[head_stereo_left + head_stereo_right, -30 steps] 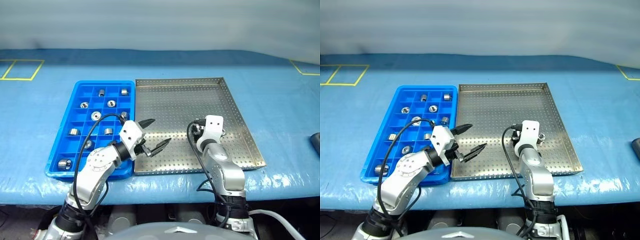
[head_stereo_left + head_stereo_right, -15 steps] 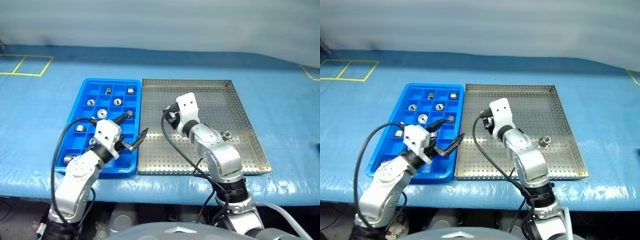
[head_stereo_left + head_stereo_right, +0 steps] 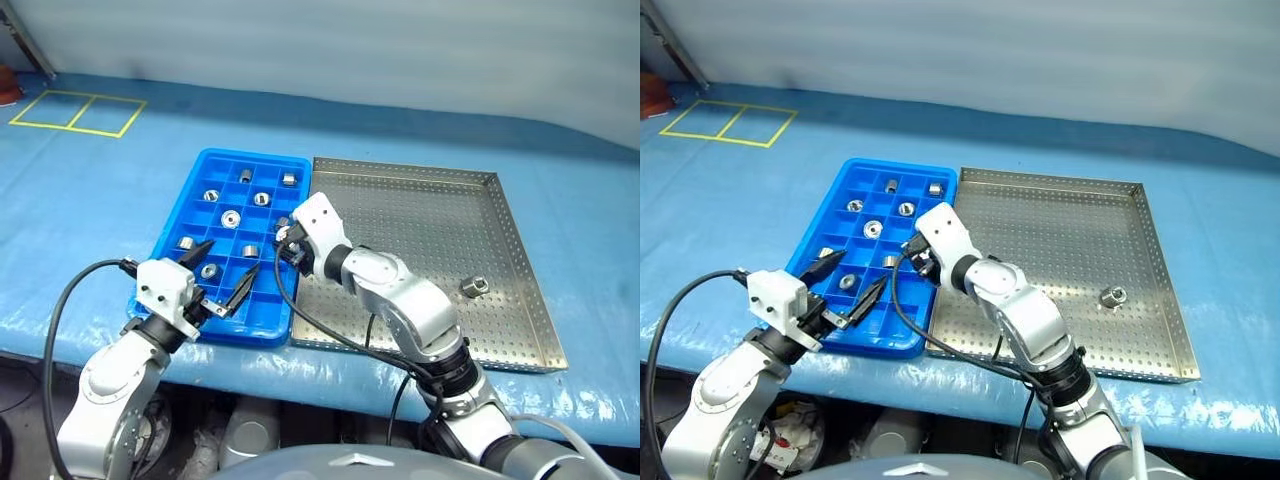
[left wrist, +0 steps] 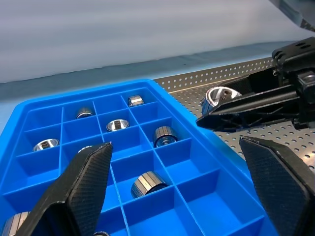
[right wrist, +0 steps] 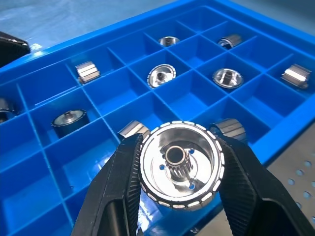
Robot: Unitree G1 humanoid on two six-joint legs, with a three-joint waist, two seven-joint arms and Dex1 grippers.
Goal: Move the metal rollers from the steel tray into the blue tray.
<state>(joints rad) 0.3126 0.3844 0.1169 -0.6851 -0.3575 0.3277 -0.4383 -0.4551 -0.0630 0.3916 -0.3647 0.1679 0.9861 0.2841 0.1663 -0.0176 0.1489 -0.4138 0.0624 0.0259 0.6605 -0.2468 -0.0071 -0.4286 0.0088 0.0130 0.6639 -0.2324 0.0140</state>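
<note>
A: Where did we stand with the rollers?

B: We had one roller (image 5: 181, 164) pinched between the two fingers of our right gripper (image 3: 291, 250), hanging over the steel-tray edge of the blue tray (image 3: 170, 222). It was not yet set down.

A: And those already moved?

B: Several rollers lay in the compartments of the blue tray, each in its own square as far as we could tell; we made out about ten, such as one (image 3: 231, 219) in the middle of the blue tray and one (image 3: 289, 179) in its far corner beside the steel tray.

A: What was left in the steel tray (image 3: 520, 260)?

B: One roller (image 3: 472, 287), lying well away from the blue tray, near the steel tray's opposite rim. We saw no other on the dotted floor.

A: So nearly done?

B: We judged so: the held one to drop, then one more to fetch.

A: And our left gripper (image 3: 221, 276)?

B: It hovered over the near end of the blue tray, fingers spread wide, holding nothing.
</note>
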